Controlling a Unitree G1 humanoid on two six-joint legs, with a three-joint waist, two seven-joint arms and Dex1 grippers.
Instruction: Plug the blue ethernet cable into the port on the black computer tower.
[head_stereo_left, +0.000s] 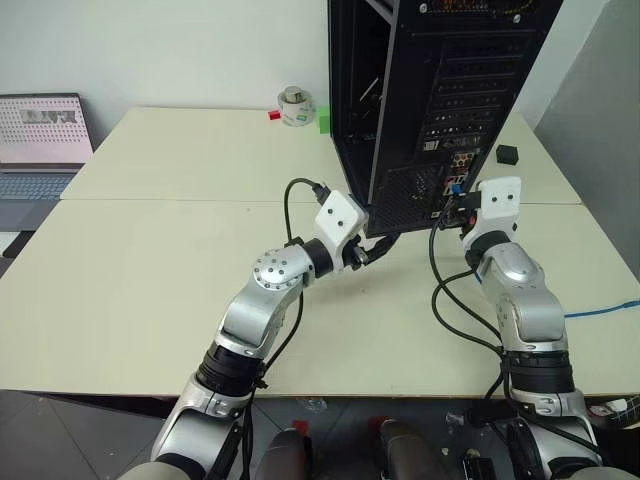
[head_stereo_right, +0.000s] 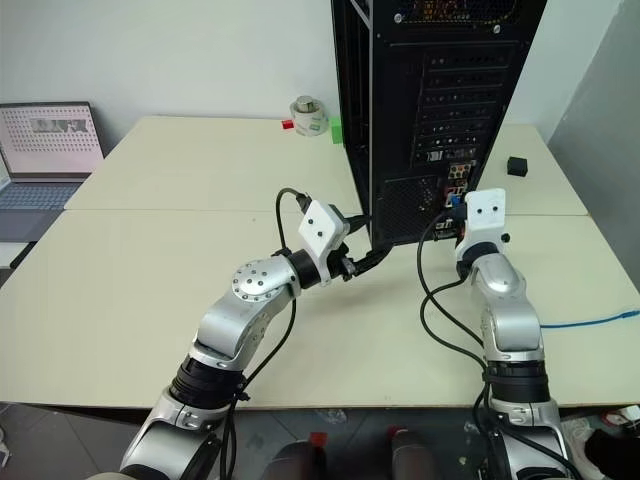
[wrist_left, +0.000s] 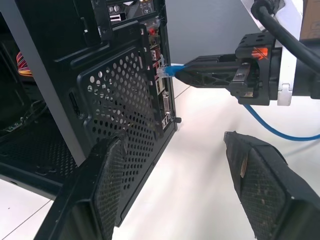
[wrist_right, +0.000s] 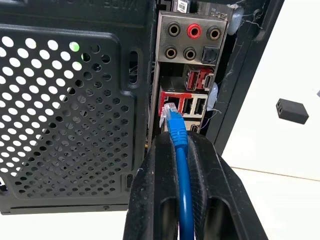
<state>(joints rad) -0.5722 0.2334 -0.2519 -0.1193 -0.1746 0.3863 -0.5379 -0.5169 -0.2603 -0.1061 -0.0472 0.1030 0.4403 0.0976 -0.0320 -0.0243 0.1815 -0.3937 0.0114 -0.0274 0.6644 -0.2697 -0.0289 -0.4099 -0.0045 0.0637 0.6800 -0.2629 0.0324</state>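
Pinching the cable (wrist_right: 178, 150) just behind its clear plug in my right tool (wrist_right: 181, 142), fingers clenched on it, w/ the plug tip right at the tower's (head_stereo_left: 440, 90) back panel, in front of the red-framed port (wrist_right: 170, 104) but not seated yet. Left tool (wrist_left: 167, 190) is released, fingers spread, hovering beside the tower's lower corner. Risks: plug slightly off-line or tilted, so it could jam on the port's rim; cable could slip in the grip under push.
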